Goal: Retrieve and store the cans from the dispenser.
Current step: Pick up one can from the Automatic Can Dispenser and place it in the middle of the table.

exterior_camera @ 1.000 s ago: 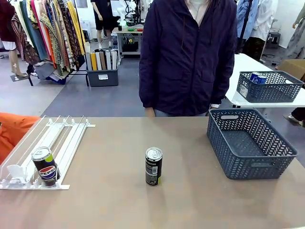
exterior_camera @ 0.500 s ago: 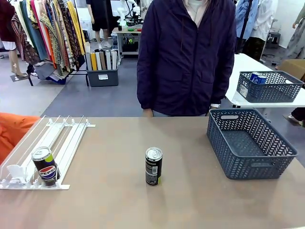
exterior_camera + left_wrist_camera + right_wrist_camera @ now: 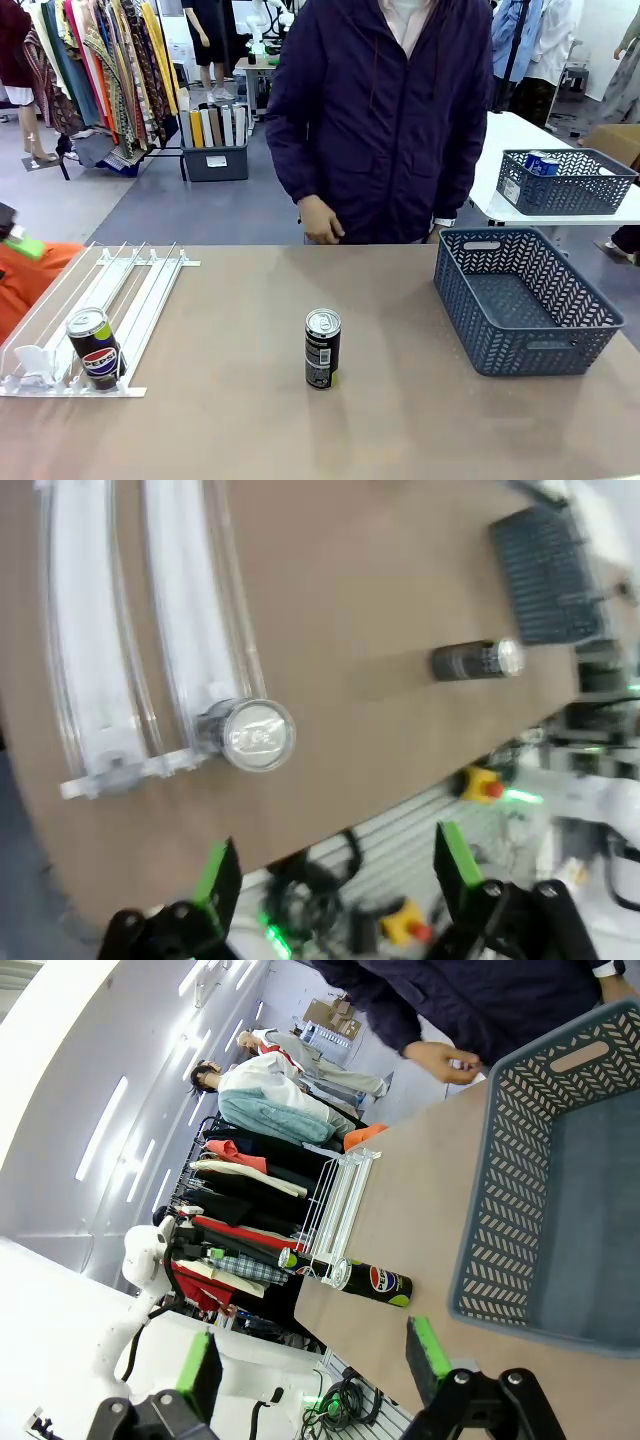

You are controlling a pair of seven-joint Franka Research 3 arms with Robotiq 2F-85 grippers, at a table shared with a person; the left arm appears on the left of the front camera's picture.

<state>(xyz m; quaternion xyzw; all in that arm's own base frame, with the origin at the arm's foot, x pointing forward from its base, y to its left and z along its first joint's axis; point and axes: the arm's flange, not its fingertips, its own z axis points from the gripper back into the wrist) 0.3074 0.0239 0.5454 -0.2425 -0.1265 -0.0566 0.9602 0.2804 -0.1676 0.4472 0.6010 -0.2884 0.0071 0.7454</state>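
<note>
Edging into the front view at the far left, a green pad [image 3: 24,243] of the left gripper [image 3: 335,875] shows above the orange cloth [image 3: 25,280], where there was none a second ago. In its wrist view the two fingers stand wide apart with nothing between them. Next comes the dispenser [image 3: 140,285], lying flat on the brown table [image 3: 230,420]. It holds one Pepsi can [image 3: 94,348], upright at the near end of a rail, just beside a white pusher tab [image 3: 30,360]; the other rails are bare. A black can [image 3: 322,348] stands upright on the open table near the middle, well apart from the dispenser. Neither can has shifted. Behind it, the person in the dark jacket has leaned forward and to the left, and one hand [image 3: 320,220] now hangs clear above the table's far edge. On the right, the grey mesh basket [image 3: 530,350] sits on the table with nothing in it. The right gripper [image 3: 315,1360] has its fingers spread, empty, with that basket at the right of its view. Farther back, a second mesh basket [image 3: 565,190] on a white table holds blue-and-white cans [image 3: 542,162].
</note>
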